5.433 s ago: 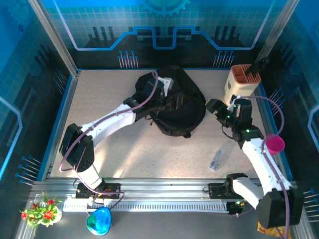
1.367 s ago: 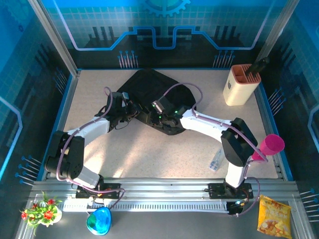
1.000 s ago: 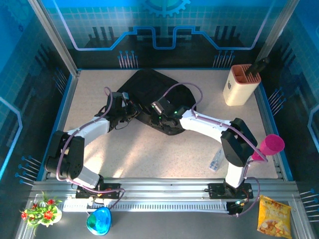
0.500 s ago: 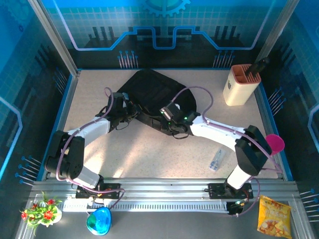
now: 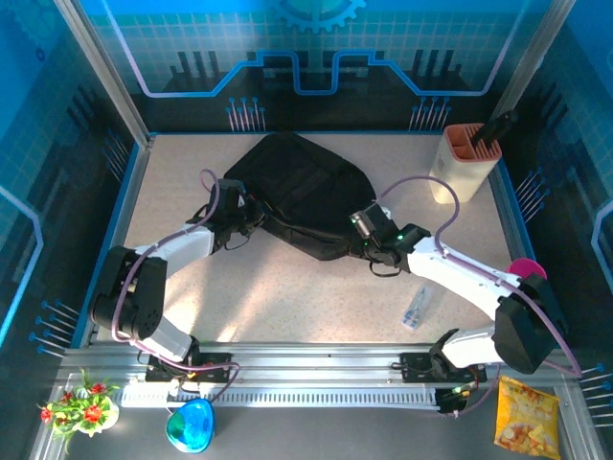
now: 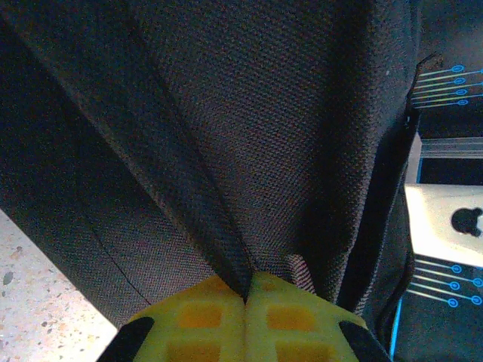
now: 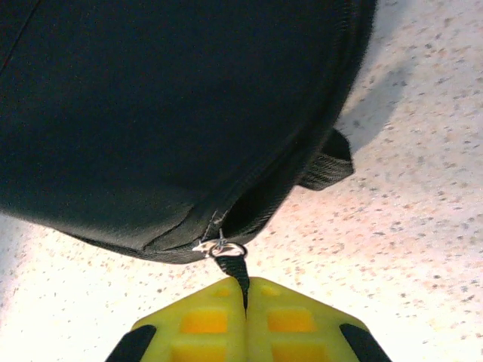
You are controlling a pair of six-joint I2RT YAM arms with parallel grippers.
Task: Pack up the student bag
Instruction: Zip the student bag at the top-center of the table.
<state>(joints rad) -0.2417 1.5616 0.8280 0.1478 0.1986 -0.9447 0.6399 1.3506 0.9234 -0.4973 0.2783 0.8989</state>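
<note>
A large, rounded black fabric backpack lies slumped at upper centre of the speckled beige worktop. The left end effector pinches a fold of its cloth; the right end effector clamps its black zipper pull tab. It looks soft and floppy, best held by seams, straps or pulls.

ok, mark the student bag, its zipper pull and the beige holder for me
student bag [image 5: 297,187], top external view, middle of the black fabric panel.
zipper pull [image 7: 232,265], right wrist view, black tab below the metal ring.
beige holder [image 5: 469,171], top external view, its front wall.
</note>
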